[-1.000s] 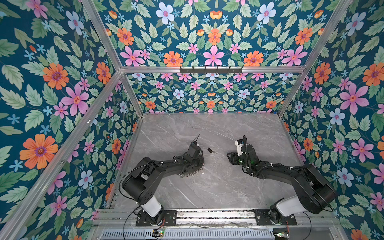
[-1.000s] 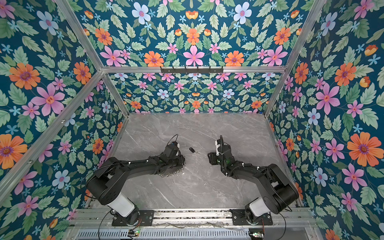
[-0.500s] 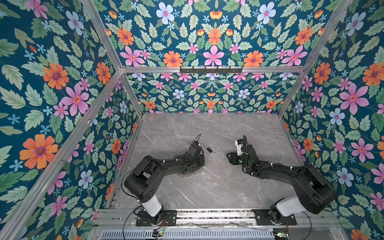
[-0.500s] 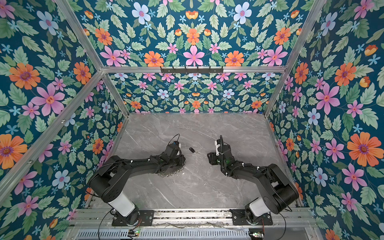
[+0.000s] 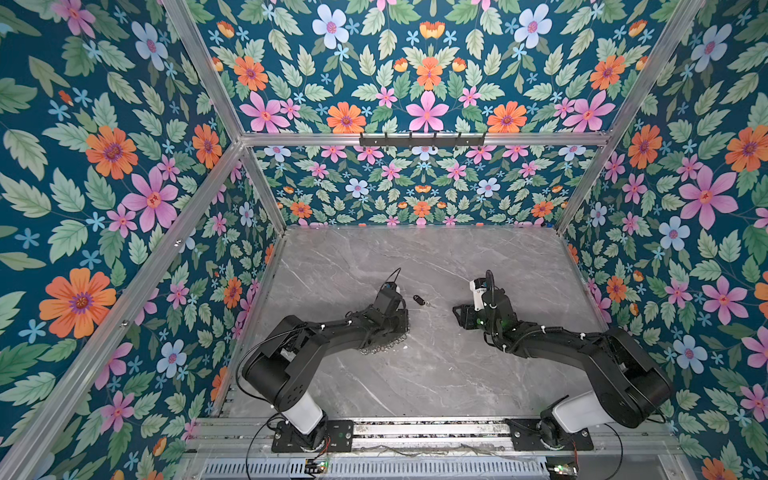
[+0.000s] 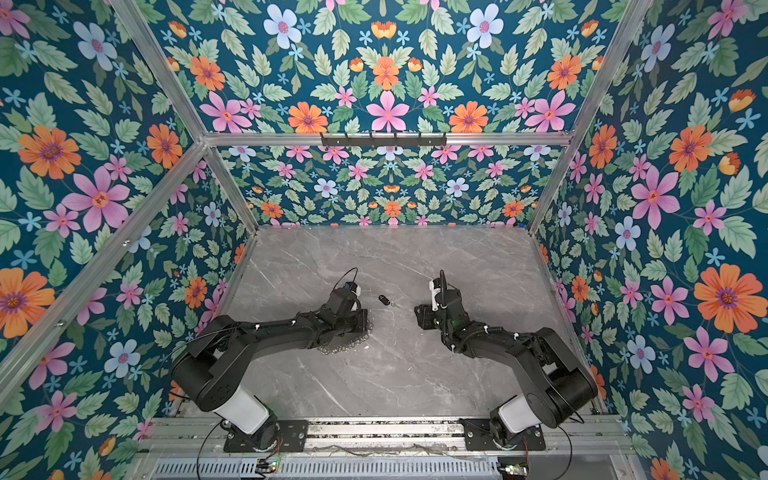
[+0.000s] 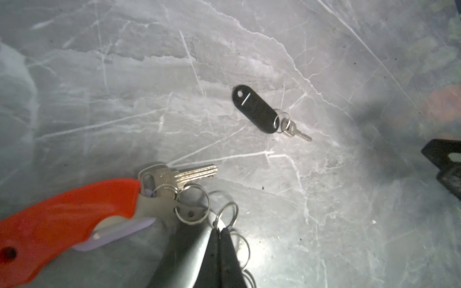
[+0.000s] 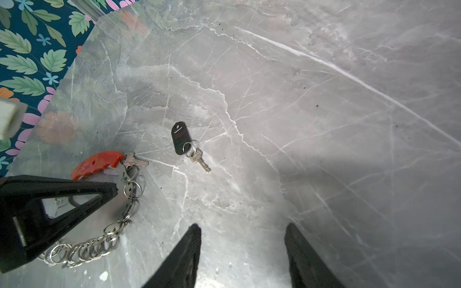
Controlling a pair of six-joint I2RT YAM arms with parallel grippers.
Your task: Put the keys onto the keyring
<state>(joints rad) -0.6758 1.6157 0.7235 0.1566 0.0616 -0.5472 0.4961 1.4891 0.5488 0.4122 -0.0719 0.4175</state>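
Left wrist view, read with the right wrist view and both top views. The left gripper [image 7: 219, 230] is clenched on the thin metal band of the keyring [image 7: 69, 214], just past its red curved section. The strung rings rest on the grey marble table [image 7: 324, 49]. The right gripper [image 8: 243, 249] stands released and empty, its jaws well parted above bare table. The black tag [image 7: 254, 109] lies flat between the two grippers, apart from the keyring, and carries a tiny ring [image 7: 280, 119] and a small key [image 7: 295, 132]. The lilac tag [image 7: 117, 235] lies partly under the red section, beside a silver key [image 7: 179, 175]. Whether it is already threaded cannot be told.

Handling, as judged: the black tag is light, stiff, smooth plastic, likely to skid on the polished stone if nudged from one side. A pinch across its narrow width, at the end away from the tiny ring, leaves that ring free for threading. The ring and small key hang loosely and will probably swing once lifted. The keyring's band is thin and stiff, but the small silver rings [image 8: 82, 251] strung on it can slide and crowd together.

Surroundings: nothing lies between the right gripper and the black tag. The silver key's blade points toward the tag from nearby, so a low approach from that side risks snagging it. The floral walls [image 8: 30, 49] stand well apart.
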